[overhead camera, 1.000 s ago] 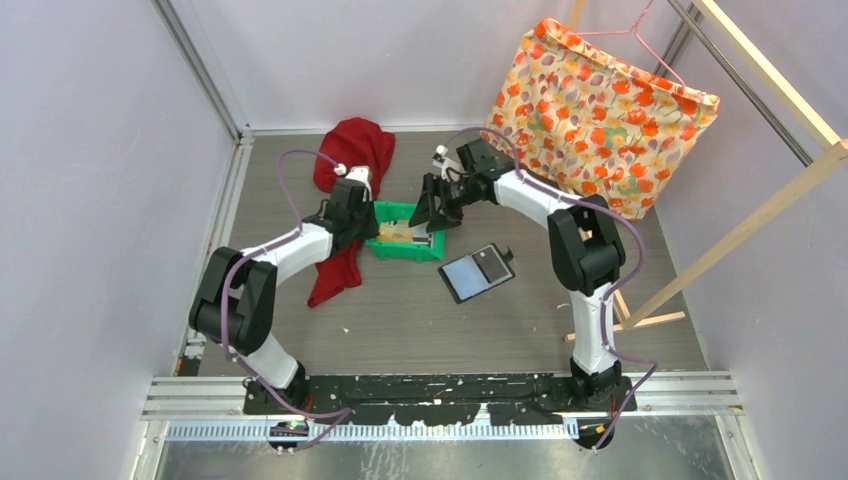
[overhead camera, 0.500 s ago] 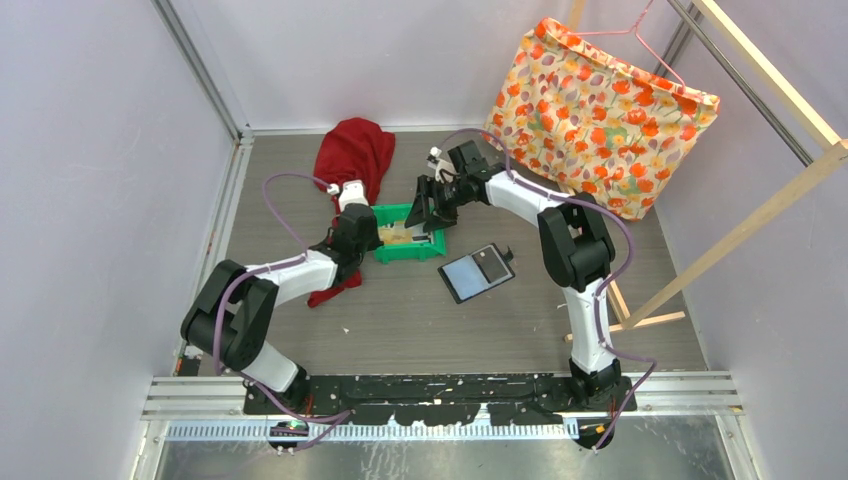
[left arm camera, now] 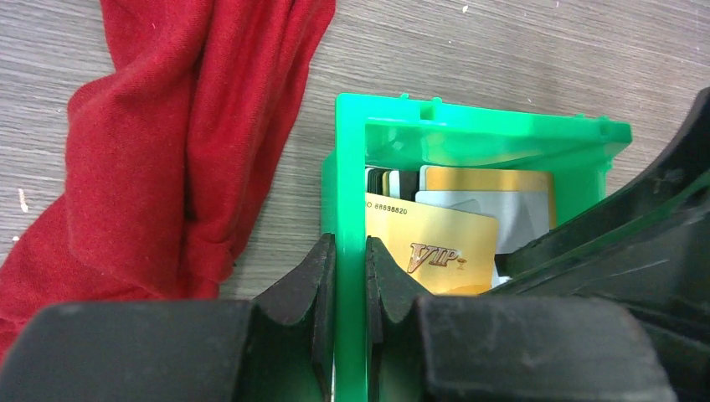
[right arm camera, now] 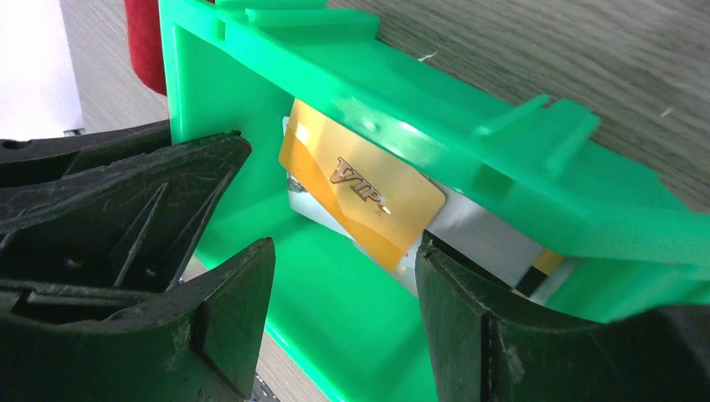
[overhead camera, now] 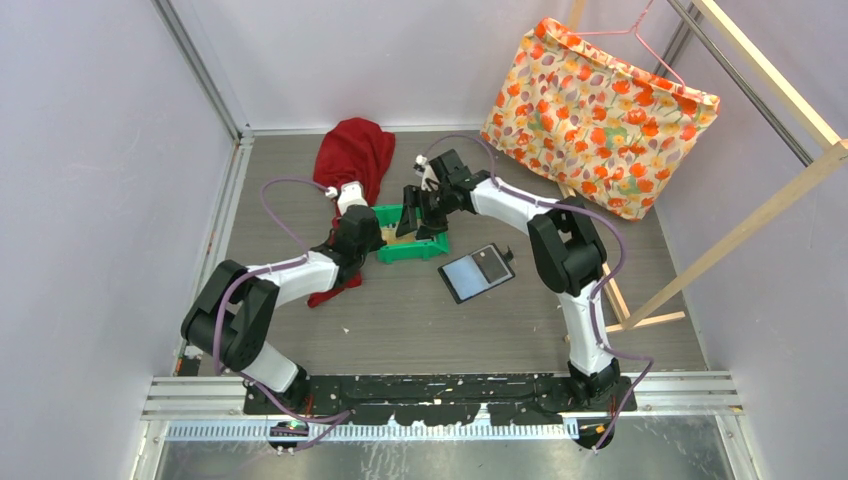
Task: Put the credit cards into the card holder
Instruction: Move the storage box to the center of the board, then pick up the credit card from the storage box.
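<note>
Credit cards [left arm camera: 435,247], thin gold, grey and white plastic, at least four, stacked inside green plastic bin [left arm camera: 469,138] mid-counter [overhead camera: 400,320]. Left claw [left arm camera: 350,285] clamped on bin's left wall. Right claw [right arm camera: 343,285] spread, dipped into bin. Black folding card holder [overhead camera: 477,271] open, right, nearer.

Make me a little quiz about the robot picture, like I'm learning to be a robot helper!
1. True or false: the left gripper pinches a wall of the green bin.
2. What is printed on the gold card in the bin? A) VIP B) BANK C) GOLD
3. Fill in: the card holder lies ___ on the table, outside the bin.
Key: 1 true; 2 A; 3 open.
</note>
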